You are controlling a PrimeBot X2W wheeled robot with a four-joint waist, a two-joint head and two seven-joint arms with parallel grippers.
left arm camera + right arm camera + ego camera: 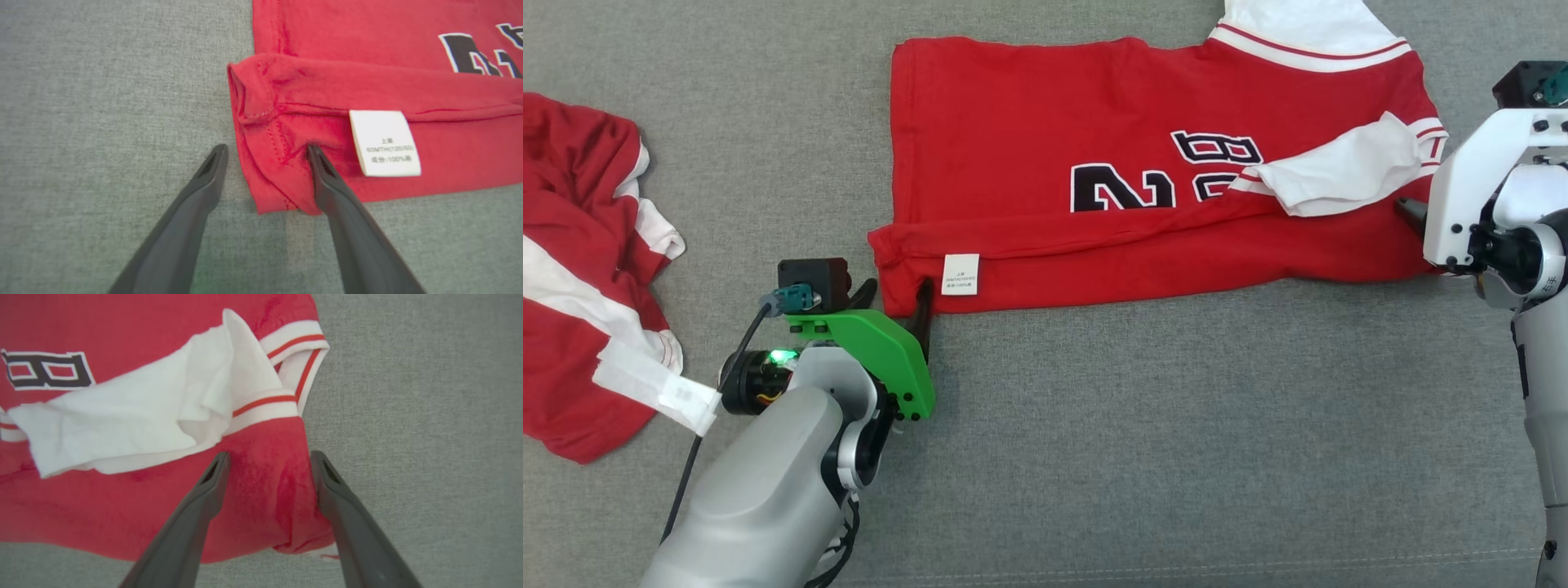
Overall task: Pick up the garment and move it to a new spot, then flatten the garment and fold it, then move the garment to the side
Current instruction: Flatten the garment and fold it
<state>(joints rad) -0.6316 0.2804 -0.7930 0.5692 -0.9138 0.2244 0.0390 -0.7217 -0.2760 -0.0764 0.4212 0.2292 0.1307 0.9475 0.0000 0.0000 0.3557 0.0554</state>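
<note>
Head view: left tool (897,289), right tool (269,458) wide, perhaps astride garment (1094,122) corners

A grey woven fabric surface (1176,408) is seen spread across the whole background, evenly and softly lit without hard shadows, and a faint seam line (1176,569) is traced along its near edge.
</note>
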